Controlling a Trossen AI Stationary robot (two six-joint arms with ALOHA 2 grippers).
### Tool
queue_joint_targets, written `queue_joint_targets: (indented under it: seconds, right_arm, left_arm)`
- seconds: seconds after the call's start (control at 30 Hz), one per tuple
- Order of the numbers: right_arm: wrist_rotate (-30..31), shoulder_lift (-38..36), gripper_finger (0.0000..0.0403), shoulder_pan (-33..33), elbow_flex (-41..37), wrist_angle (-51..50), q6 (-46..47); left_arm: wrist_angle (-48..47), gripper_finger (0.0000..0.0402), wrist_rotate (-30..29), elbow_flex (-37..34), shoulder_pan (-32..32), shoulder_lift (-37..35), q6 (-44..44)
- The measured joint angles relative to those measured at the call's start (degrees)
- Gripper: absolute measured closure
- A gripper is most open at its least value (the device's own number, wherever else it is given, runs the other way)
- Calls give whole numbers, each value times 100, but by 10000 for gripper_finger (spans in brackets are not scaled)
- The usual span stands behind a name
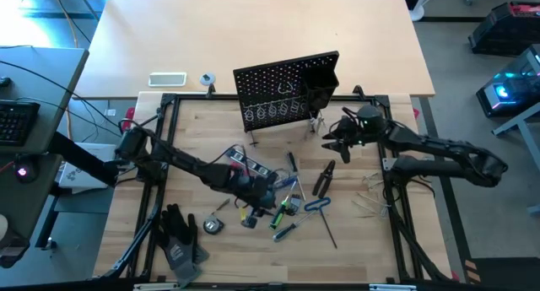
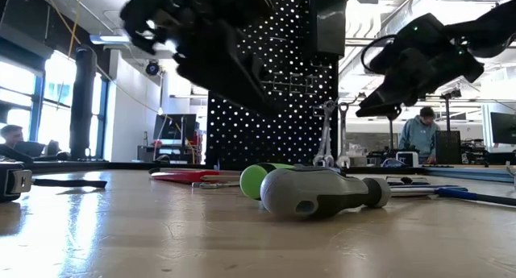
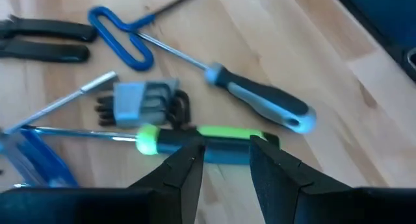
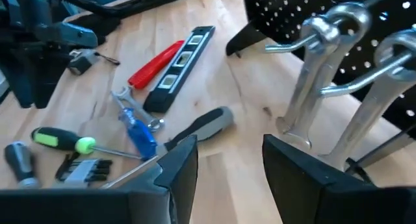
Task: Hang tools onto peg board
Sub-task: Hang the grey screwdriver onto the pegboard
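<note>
Pale wood-plank table (image 1: 354, 240); workshop room behind. Perforated black peg board (image 1: 283, 93) upright at its rear, steel wrenches (image 4: 325, 87) hung. Remaining tools (image 1: 278, 198) mid-table. My left gripper (image 3: 224, 159) straddles the green screwdriver (image 3: 214, 138); right gripper (image 4: 227, 162) spread.

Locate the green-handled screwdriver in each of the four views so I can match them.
High view: green-handled screwdriver in the tool pile, table centre.
Low view: its green butt end behind the grey handle.
Left wrist view: lying just beyond the left gripper.
Right wrist view: at the far side.
Shared landmark: blue-handled hex key.
</note>
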Motion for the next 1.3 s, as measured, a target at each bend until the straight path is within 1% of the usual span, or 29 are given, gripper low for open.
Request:
queue_joint_targets:
  seconds: [0.13, 0.33, 0.83, 1.3]
  right_arm:
    - [0, -275, 237, 94, 0, -362, -1]
    - [5, -557, 237, 192, 0, -760, 49]
    - [11, -999, 237, 622, 0, -1138, 414]
    - [9, -1116, 237, 1363, 0, -1177, 884]
  left_arm:
    - [-148, 284, -317, 0, -219, 0, 0]
    - [-163, 284, -504, 0, -346, 0, -2]
    - [-190, 284, -617, 0, -375, 0, -70]
    - [-449, 284, -635, 0, -376, 0, -68]
